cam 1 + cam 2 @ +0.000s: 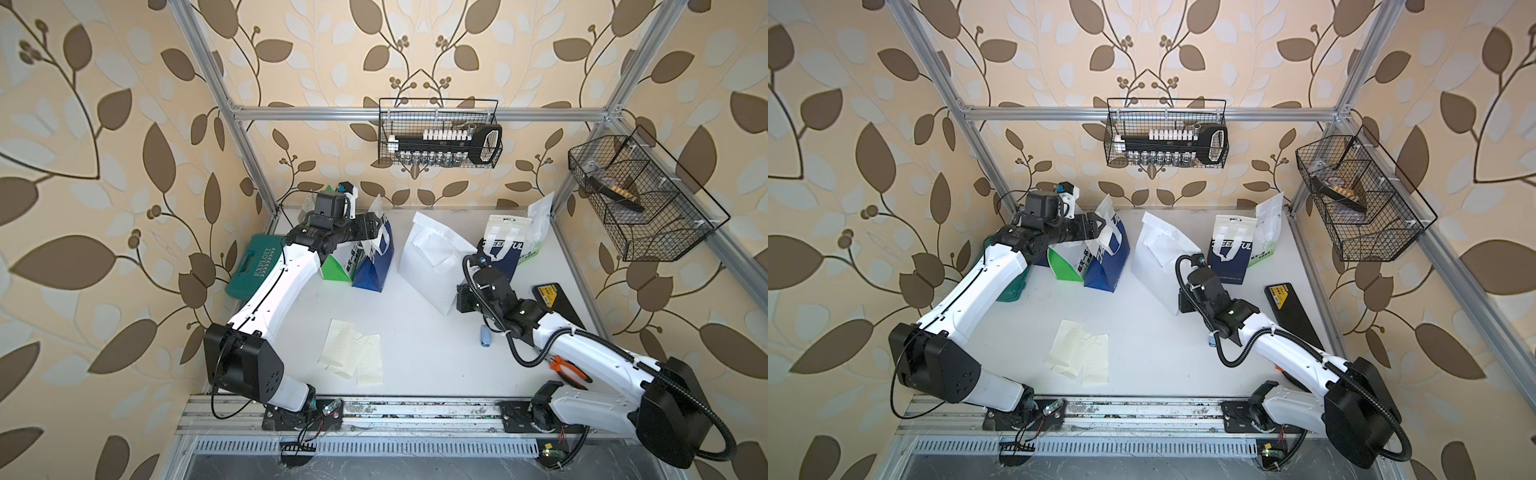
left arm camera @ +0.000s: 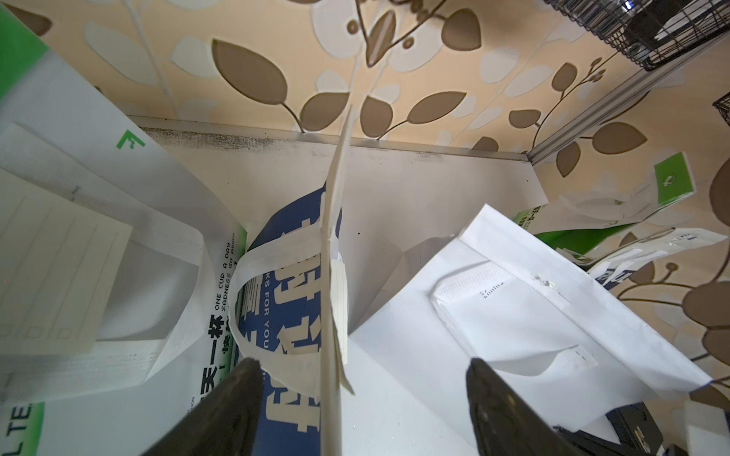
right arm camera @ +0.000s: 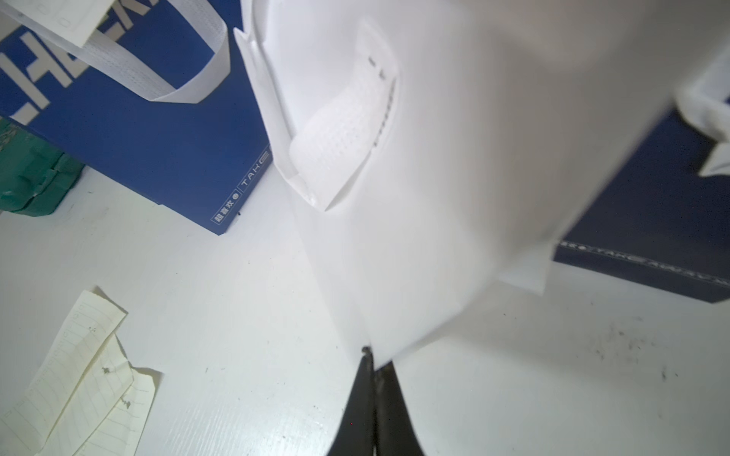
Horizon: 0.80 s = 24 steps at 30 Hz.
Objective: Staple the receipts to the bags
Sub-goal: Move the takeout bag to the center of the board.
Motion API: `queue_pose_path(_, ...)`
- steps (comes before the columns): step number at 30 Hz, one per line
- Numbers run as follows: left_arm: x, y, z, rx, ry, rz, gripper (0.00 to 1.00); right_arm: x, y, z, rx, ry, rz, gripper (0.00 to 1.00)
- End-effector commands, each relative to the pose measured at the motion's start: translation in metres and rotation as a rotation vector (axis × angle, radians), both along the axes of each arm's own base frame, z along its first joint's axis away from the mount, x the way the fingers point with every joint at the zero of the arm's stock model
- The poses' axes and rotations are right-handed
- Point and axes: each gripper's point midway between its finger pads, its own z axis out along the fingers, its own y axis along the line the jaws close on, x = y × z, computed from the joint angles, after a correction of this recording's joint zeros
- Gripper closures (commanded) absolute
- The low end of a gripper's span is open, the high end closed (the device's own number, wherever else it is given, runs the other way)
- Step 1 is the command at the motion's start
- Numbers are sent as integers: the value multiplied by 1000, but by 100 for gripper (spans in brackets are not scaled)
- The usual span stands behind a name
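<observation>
My left gripper (image 2: 361, 369) is open at the back left, its jaws astride the top of a blue-and-white bag (image 1: 374, 266). A cream receipt (image 2: 333, 276) stands edge-on between the fingers, touching neither. Beside it stands a green-and-white bag (image 1: 336, 270) with a receipt (image 2: 59, 256) on its face. My right gripper (image 3: 373, 357) is shut on the lower corner of the plain white bag (image 1: 432, 257), which leans tilted mid-table. A navy bag (image 1: 498, 249) and another green-and-white bag (image 1: 536, 232) stand at the back right. Loose receipts (image 1: 351, 353) lie near the front. The light-blue stapler (image 1: 485, 336) lies by my right arm.
A teal tool case (image 1: 249, 266) lies at the left edge under my left arm. A black case with a yellow label (image 1: 552, 299) and orange pliers (image 1: 565, 368) lie at the right. Wire baskets (image 1: 440, 133) hang on the back frame and right wall.
</observation>
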Motion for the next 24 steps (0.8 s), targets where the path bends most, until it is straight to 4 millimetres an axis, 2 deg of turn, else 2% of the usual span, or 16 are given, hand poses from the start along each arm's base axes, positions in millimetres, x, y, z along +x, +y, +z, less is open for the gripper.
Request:
queue_pose_path(1,-2,-1,14,-32,-25,-16,19,-18,-22,-18,-51,78,-75,93)
queue_pose_path(5,-6,-2,20,-42,-34,-23,18,-24,-18,2,-11,57,-39,59)
queue_pose_path(8,-7,-3,23,-51,-35,-26,18,-30,-17,22,8,51,-17,48)
queue_pose_path(11,-9,-2,25,-51,-30,-25,18,-42,-14,39,35,62,13,41)
queue_pose_path(13,-18,-1,42,-62,-65,-28,18,-49,-13,53,31,58,41,38)
queue_pose_path(17,-32,0,60,-89,-98,-39,18,-56,-10,99,22,11,99,34)
queue_pose_path(20,-46,0,74,-122,-134,-52,18,-40,-5,141,-2,-53,139,28)
queue_pose_path(24,-64,-2,81,-164,-147,-75,17,20,2,166,78,-26,200,28)
